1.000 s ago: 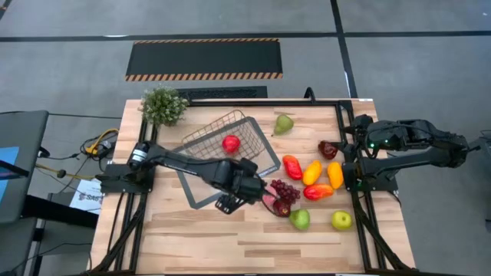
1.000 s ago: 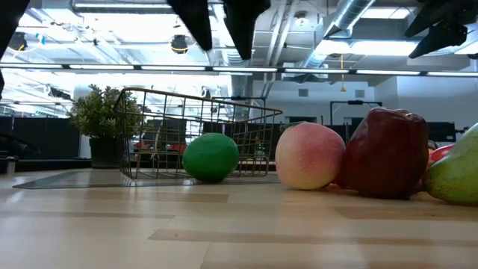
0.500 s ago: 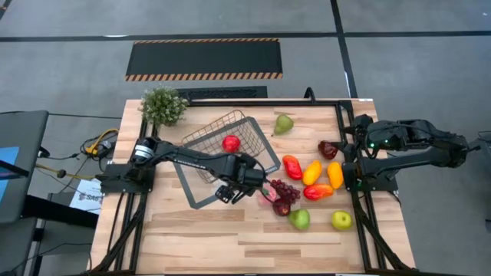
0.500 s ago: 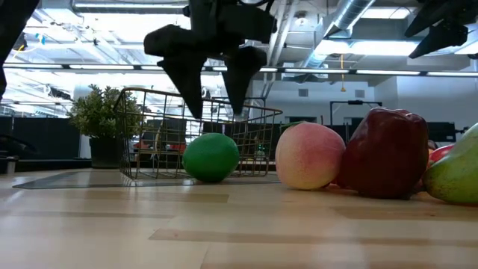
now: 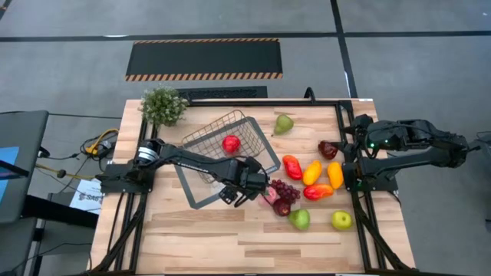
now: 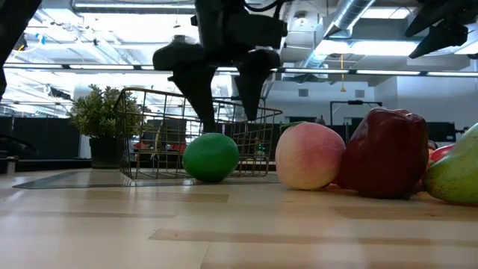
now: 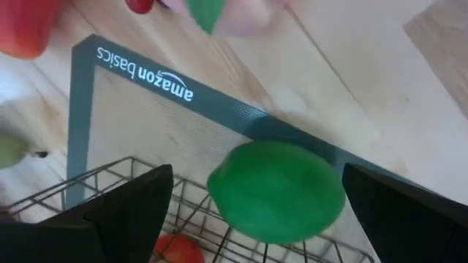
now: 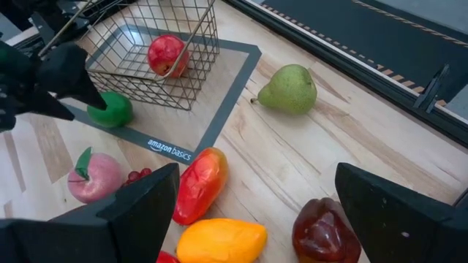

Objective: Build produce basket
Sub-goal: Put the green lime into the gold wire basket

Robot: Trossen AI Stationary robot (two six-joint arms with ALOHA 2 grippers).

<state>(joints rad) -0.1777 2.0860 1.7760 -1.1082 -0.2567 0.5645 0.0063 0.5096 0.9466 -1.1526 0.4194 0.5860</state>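
A green lime (image 7: 276, 191) rests on the grey tray mat (image 7: 146, 109), against the near wall of the wire basket (image 5: 230, 142). My left gripper (image 6: 228, 119) hangs open just above the lime, pointing down, one finger on either side and clear of it. A red fruit (image 8: 167, 55) lies inside the basket. The other produce is spread over the table's right half: a peach (image 6: 309, 155), purple grapes (image 5: 282, 189), a dark red apple (image 6: 386, 153) and a green pear (image 5: 285, 123). My right gripper (image 8: 256, 169) waits open, raised at the right edge.
A bushy potted plant (image 5: 163, 105) stands at the far left corner. Red, orange and yellow pieces (image 5: 311, 172) and one green apple (image 5: 299, 219) lie between the mat and the right arm's base. The table's near strip is bare wood (image 5: 230, 245).
My left gripper has come down toward the lime, shifting a little toward the basket and rolling about its own axis. It has stayed open. Its fingers now stand level with the basket's rim, just over the lime. The produce has not moved.
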